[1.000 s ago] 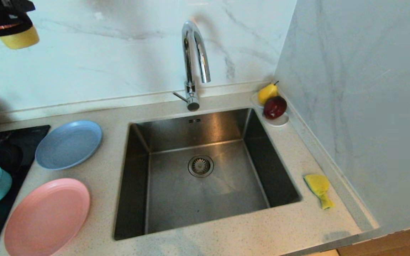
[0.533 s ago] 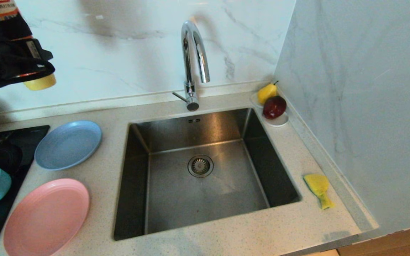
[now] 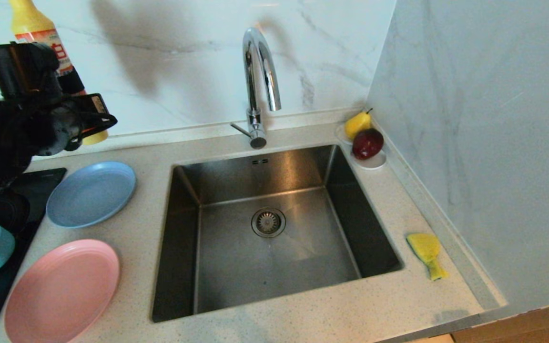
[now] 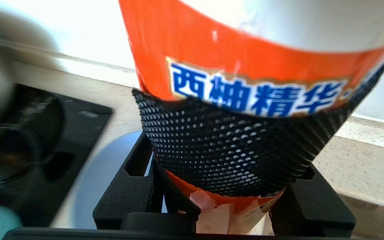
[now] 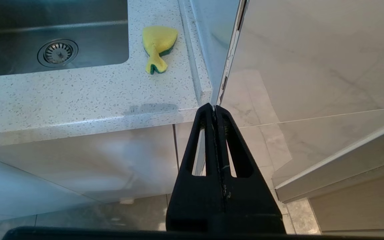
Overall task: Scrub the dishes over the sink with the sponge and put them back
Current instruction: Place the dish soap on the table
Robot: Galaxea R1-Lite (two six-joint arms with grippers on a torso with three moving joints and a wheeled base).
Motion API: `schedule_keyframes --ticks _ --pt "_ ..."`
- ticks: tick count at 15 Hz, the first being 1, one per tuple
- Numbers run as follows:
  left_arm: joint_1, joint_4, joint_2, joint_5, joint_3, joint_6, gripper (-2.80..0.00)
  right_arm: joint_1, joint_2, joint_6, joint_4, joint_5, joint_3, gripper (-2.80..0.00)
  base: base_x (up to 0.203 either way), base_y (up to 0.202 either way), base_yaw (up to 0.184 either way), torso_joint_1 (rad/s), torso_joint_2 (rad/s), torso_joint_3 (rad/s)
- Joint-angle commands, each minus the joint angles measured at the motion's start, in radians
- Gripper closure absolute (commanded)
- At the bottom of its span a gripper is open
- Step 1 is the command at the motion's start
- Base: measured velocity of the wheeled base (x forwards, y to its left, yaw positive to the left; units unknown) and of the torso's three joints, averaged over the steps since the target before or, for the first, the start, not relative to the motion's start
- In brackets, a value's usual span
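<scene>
I see the sponge (image 3: 426, 252) lying untouched on the counter (image 3: 331, 309) right of the sink (image 3: 265, 224), with the plates and bowl on its left. My left gripper (image 3: 72, 121) clamps a yellow-capped bottle (image 3: 41, 33) above the blue plate (image 3: 91, 193). My right gripper (image 5: 214, 110) hangs closed and empty above the counter edge.

Left hand (image 4: 227, 186) clamped around an orange-labelled bottle (image 4: 245, 66) above the counter (image 4: 355, 163).

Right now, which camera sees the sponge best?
The right wrist view: the sponge lies close and whole on the counter. The head view shows it smaller, right of the sink. The left wrist view misses it.
</scene>
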Motion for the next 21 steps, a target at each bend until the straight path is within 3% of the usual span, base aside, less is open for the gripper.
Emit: schedule_keyframes --ticks 1,8,15,21 --pt "-0.021 -0.053 0.122 0.009 -0.021 0.001 0.0 0.0 0.0 0.0 0.0 0.0 0.0 0.0 0.0 0.0 0.0 0.0 0.0 0.0" --pt "-0.069 -0.17 0.349 0.152 -0.19 -0.004 0.0 0.0 0.0 0.0 0.0 0.0 -0.001 0.0 0.0 0.0 0.0 0.0 0.0 0.0" --pt "-0.07 -0.209 0.558 0.225 -0.422 0.015 0.0 0.0 0.0 0.0 0.0 0.0 0.0 0.0 0.0 0.0 0.0 0.0 0.0 0.0" --pt "-0.072 -0.214 0.631 0.255 -0.537 0.021 0.0 0.0 0.0 0.0 0.0 0.0 0.0 0.0 0.0 0.0 0.0 0.0 0.0 0.0"
